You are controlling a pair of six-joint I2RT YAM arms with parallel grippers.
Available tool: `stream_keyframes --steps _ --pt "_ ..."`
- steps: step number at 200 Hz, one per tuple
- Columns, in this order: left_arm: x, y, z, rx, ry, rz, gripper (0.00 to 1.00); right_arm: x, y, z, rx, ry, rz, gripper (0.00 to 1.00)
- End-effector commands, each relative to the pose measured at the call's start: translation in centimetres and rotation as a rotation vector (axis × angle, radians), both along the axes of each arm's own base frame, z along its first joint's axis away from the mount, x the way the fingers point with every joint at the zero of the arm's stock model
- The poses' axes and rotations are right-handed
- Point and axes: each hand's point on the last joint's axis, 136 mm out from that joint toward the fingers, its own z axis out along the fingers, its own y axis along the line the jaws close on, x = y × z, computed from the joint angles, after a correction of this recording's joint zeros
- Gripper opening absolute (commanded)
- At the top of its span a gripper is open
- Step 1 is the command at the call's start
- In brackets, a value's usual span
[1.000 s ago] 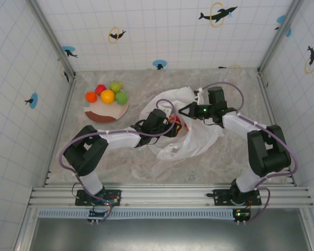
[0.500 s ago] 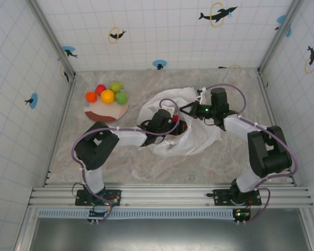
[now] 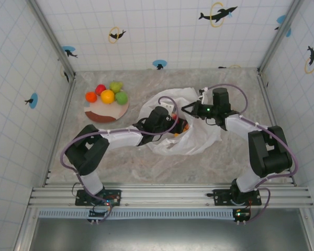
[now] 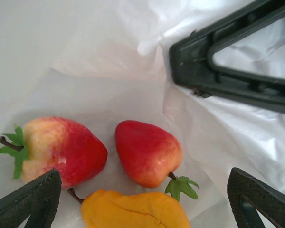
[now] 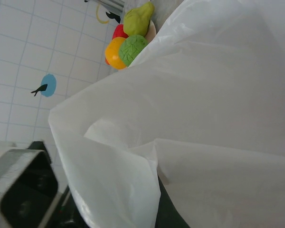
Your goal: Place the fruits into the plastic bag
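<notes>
1. At the left of the bench [image 3: 131,167], the plate [image 3: 118,111] is carrying five of the fruits: an orange-red fruit [image 3: 91,97], a red fruit [image 3: 100,89], a yellow-orange fruit [image 3: 108,96], a green pear [image 3: 115,86] and a round green fruit [image 3: 121,97], all huddling on its far half.
2. At the middle, the plastic bag [image 3: 199,138] is lying crumpled on the bench. The left hand [image 3: 174,125] is reaching into its mouth, fingers standing wide apart and gripping nothing.
3. Just to the right, the right hand [image 3: 187,109] is pinching the bag's far rim, closed on the film.
4. The left wrist view is looking inside the bag (from overhead its contents are reading as a small red-orange patch). A red-and-yellow fruit [image 4: 57,149], a leafed red fruit [image 4: 147,152] and an orange-yellow fruit [image 4: 133,211] are lying close together on the white film, beyond the spread fingers [image 4: 28,204].
5. The right wrist view is looking along the bag's draped film, with the pear, the red, yellow-orange and round green fruits peeking over its edge.
</notes>
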Motion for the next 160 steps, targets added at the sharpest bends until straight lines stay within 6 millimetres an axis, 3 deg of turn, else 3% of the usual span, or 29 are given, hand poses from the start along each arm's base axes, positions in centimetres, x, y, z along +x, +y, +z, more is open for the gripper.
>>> stream_keyframes --steps 1,90,130,160 --pt "-0.5 1.2 0.8 0.053 -0.040 -0.014 0.92 -0.5 -0.6 0.5 -0.015 -0.031 -0.001 0.00" --pt "-3.8 4.0 5.0 0.012 -0.071 -0.105 0.84 -0.1 -1.0 -0.8 -0.053 -0.019 -0.014 0.00" --pt "-4.5 7.8 5.7 -0.001 -0.059 -0.044 0.83 -0.1 -1.1 -1.1 -0.057 -0.017 -0.014 0.00" --pt "-3.5 12.5 4.8 -0.025 -0.005 0.112 0.83 0.2 -1.2 -0.9 -0.057 -0.023 -0.018 0.00"
